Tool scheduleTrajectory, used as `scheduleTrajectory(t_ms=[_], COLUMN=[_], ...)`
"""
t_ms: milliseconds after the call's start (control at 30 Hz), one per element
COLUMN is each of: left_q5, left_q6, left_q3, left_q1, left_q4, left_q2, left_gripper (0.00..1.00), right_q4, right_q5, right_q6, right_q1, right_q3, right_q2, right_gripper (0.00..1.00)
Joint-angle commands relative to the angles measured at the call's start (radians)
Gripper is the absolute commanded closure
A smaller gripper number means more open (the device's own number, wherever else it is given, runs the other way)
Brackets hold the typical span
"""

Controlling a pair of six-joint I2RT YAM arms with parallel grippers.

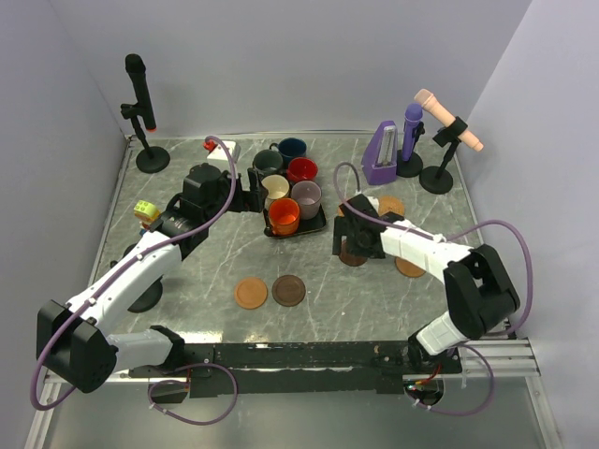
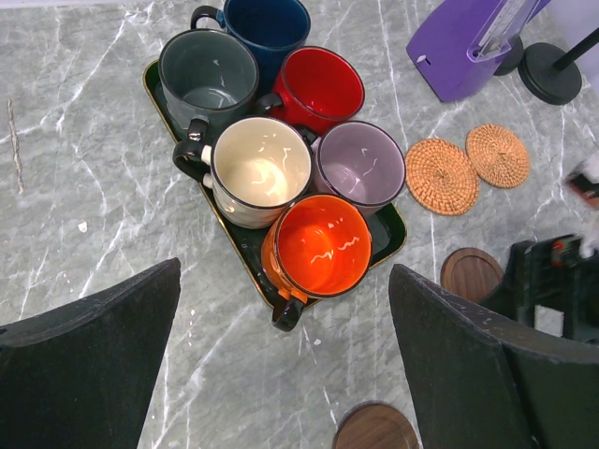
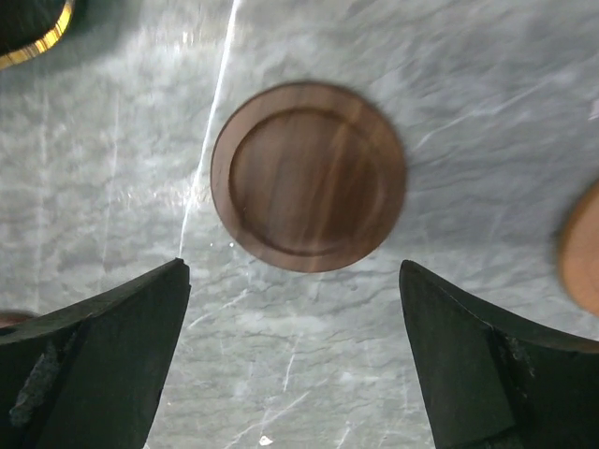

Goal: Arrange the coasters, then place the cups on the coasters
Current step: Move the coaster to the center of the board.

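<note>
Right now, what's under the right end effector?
A dark brown coaster, lying flat on the marble table, whole in the wrist view. The right end effector is open above it, not touching. In the top view the arm covers most of it.

Robotics lab, boxed-in test cell. Two robot arms, left arm (image 1: 131,276) and right arm (image 1: 421,245), bolted to black rail (image 1: 299,355) at near edge of grey marble-look surface (image 1: 318,309). Purple cables (image 1: 496,224) loop loose off both arms. Plain pale walls (image 1: 281,56) close in surface on three sides. Aluminium framing (image 1: 524,360) at near right corner. Staged props on surface: black microphone (image 1: 138,89) on stand, tan microphone (image 1: 449,117) on stand, purple metronome (image 1: 381,154), mugs (image 1: 301,170) packed on black tray (image 2: 391,245).
</note>
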Motion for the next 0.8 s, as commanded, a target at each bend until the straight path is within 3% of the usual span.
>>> scheduleTrajectory(t_ms=[0,500,767], left_q5=[-0.015,-0.012,-0.011], left_q6=[0.007,0.007,0.004], left_q3=[0.035,0.033,0.033], left_q1=[-0.006,-0.007,-0.007], left_q4=[0.022,0.025,0.026], left_q2=[-0.003,-0.018,-0.016], left_gripper=[0.04,0.03,0.04], right_q4=[-0.015,-0.004,0.002], right_q5=[0.015,0.040,0.089], right_q6=[0.039,0.091,0.097], right_q1=[0.024,0.024,0.012], right_q3=[0.026,0.015,0.015], right_q2=[0.059,0.174,0.195], right_gripper=[0.01,0.01,0.11])
